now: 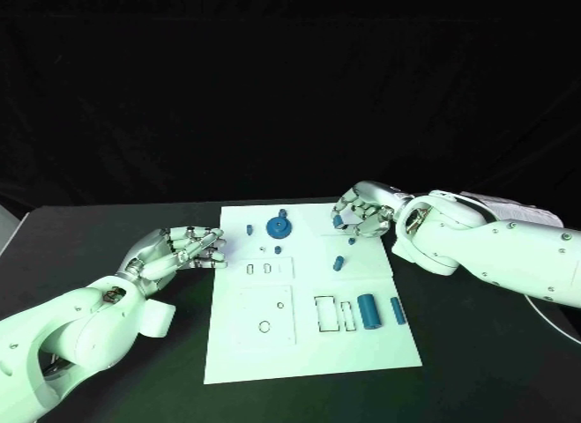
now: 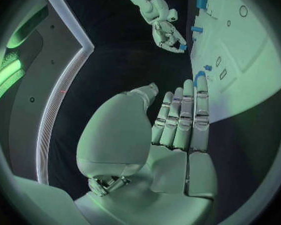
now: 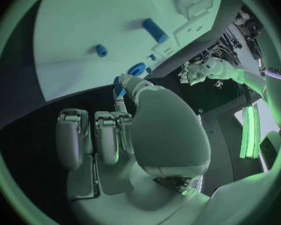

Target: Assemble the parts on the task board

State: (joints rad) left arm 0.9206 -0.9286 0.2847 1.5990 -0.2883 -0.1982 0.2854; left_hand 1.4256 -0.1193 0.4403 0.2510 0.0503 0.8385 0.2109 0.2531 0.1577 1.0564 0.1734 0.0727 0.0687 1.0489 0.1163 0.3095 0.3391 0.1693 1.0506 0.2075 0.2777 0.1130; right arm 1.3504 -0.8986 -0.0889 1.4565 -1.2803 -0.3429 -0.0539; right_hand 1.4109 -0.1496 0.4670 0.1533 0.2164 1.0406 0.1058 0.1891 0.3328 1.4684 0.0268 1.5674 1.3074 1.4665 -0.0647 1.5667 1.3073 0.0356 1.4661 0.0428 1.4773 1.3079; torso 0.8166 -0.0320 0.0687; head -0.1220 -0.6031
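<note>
Task board (image 1: 367, 348) between hands — right hand (image 1: 362, 210) apparently pinches a blue part (image 3: 118, 88); left hand (image 1: 182, 249) fingers nearly straight, empty.

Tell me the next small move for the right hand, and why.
Probably carry the small blue part down toward the task board and line it up over a seat. The right hand pinches that part above the board's far edge, near the round blue disc; the left hand holds nothing beside the board. Which seat fits, I cannot tell.
</note>
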